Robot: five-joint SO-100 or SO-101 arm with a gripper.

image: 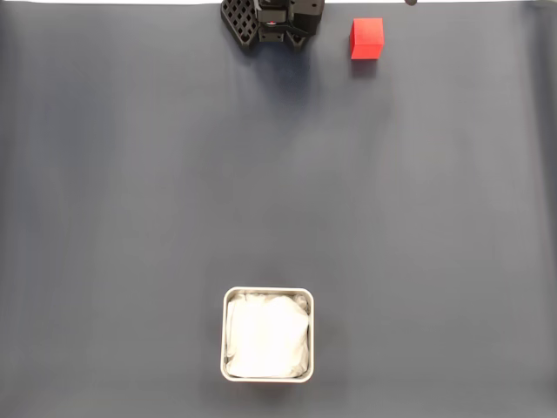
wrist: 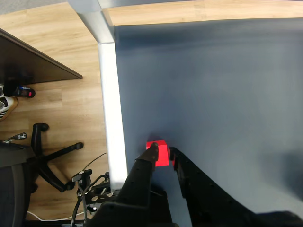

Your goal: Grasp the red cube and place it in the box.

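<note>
Black plastic fingers [wrist: 152,153] rise from the bottom edge of the wrist view, closest to the lens, their lower parts cut off by the frame. They stand released, a narrow gap between the tips, with nothing clamped. The gripper [wrist: 163,153] points at the small bright red matte cube [wrist: 160,152], whose lower left part hides behind the left fingertip; whether the tips touch it is hard to tell.

In the fixed view the red cube [image: 366,38] sits near the top edge, right of centre, just beside the black arm [image: 274,22], which is cropped by the upper frame. The square silver metal tin with white wrinkly lining [image: 224,340] rests low in the frame, well apart from the cube.

Both lie on a dark grey matte worktop [image: 130,200]. At the left of the wrist view are a white worktop edge [wrist: 111,109], a light wooden floor [wrist: 57,47], a black office chair base [wrist: 47,161] and loose cables [wrist: 90,182].
</note>
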